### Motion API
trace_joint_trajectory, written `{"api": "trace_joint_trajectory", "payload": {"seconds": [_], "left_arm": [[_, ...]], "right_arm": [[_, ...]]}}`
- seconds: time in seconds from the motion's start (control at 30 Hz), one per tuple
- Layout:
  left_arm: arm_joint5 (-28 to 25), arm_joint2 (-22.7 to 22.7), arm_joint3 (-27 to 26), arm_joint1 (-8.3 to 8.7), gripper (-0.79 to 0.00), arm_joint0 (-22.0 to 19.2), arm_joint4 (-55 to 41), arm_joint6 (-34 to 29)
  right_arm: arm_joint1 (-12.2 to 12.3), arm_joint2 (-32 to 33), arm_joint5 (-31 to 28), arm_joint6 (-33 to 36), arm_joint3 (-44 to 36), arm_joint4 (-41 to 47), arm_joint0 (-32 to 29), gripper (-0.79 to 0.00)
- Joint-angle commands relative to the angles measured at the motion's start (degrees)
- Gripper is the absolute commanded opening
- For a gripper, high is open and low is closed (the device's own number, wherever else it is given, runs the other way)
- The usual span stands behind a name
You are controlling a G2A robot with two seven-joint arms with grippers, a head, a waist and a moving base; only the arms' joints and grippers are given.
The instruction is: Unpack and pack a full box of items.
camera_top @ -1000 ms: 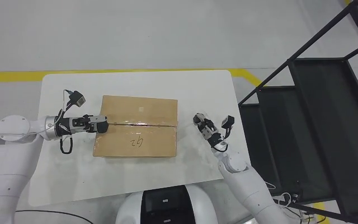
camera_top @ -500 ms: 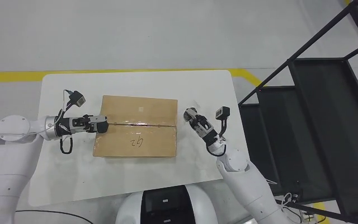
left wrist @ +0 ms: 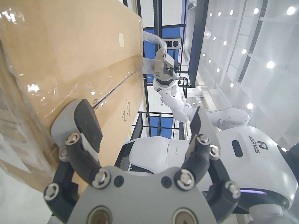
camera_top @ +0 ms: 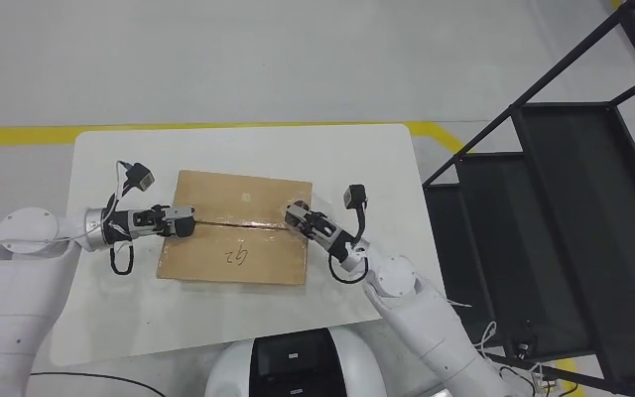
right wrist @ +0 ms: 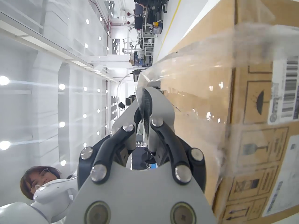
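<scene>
A brown cardboard box (camera_top: 238, 198) lies flat in the middle of the white table (camera_top: 377, 159), its top seam sealed with clear tape (right wrist: 198, 54). My right gripper (camera_top: 296, 215) is above the box's right end at the seam, shut on a peeled-up strip of that tape (left wrist: 151, 39); in the right wrist view its fingertips (right wrist: 143, 103) pinch the strip. My left gripper (left wrist: 142, 124) is at the box's left end (camera_top: 184, 220), open, with one finger pad (left wrist: 87, 122) against the box's edge by the seam. The box's contents are hidden.
A black metal stair frame (camera_top: 556, 198) stands just right of the table. A yellow floor line (camera_top: 198, 129) runs behind the table's far edge. Bare table surface lies in front of the box (camera_top: 198, 318) and behind it.
My right gripper has moved left from the table beside the box onto the box's right end, lifting tape there. The box has turned slightly. The left arm has barely shifted.
</scene>
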Motion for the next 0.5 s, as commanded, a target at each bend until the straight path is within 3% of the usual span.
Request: {"api": "trace_joint_trajectory", "payload": {"seconds": [0.0,0.3,0.47], "left_arm": [[-0.1,-0.3,-0.5,0.12,0.0,0.4,0.1,-0.1],[-0.4,-2.2,-2.4,0.63,0.0,2.2,-1.1,0.2],[-2.3,-6.5,-3.1,1.22,0.0,4.2,-4.6,3.1]], "right_arm": [[-0.2,-0.8,-0.1,-0.9,1.0,-0.9,0.8,-0.785],[-0.5,-1.2,-0.9,-3.3,2.1,-3.7,1.9,-0.785],[-0.3,-0.5,-1.7,-1.6,1.7,-4.0,1.6,-0.785]]}}
